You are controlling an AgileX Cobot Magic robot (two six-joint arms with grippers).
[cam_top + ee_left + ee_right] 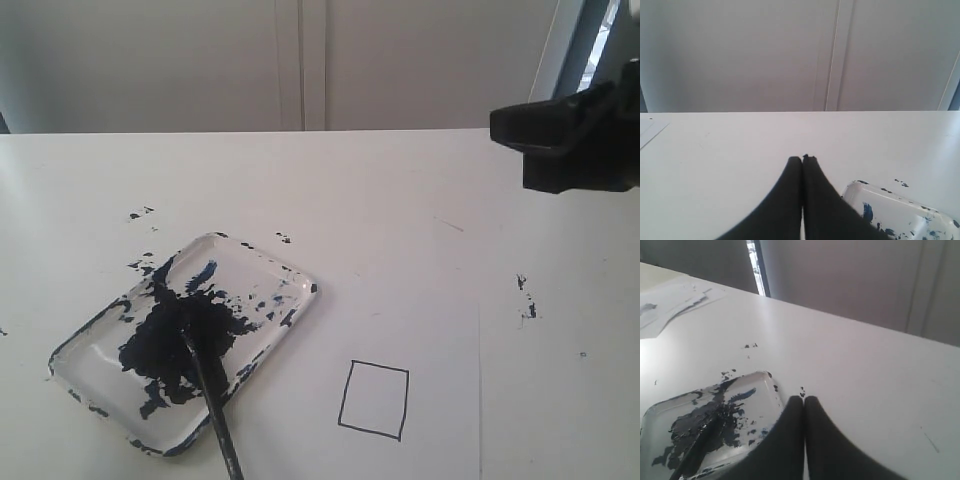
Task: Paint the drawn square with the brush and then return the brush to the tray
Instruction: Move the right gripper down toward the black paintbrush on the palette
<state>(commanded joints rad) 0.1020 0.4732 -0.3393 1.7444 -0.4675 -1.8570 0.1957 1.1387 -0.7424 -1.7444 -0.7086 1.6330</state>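
The clear tray (pixel 282 275), smeared with a dark blue-black blotch, lies on the table at lower left. Its corner shows in the left wrist view (pixel 940 220) and its rim in the right wrist view (pixel 665 405). The black-handled brush (pixel 212 395) rests with its bristles in the blotch and its handle running over the tray's near rim; it also appears as the brush (pixel 695 452). The drawn square (pixel 374 399), white inside, sits right of the tray. My right gripper (pixel 804 398) is shut and empty, high at the right of the exterior view. My left gripper (pixel 802 158) is shut and empty.
Small dark paint specks (pixel 140 213) dot the white table (pixel 400 200) left of the tray and others (pixel 526 298) lie at the right. The square is drawn on a white sheet (pixel 440 340). Loose papers (pixel 670 305) lie far off. A grey wall stands behind.
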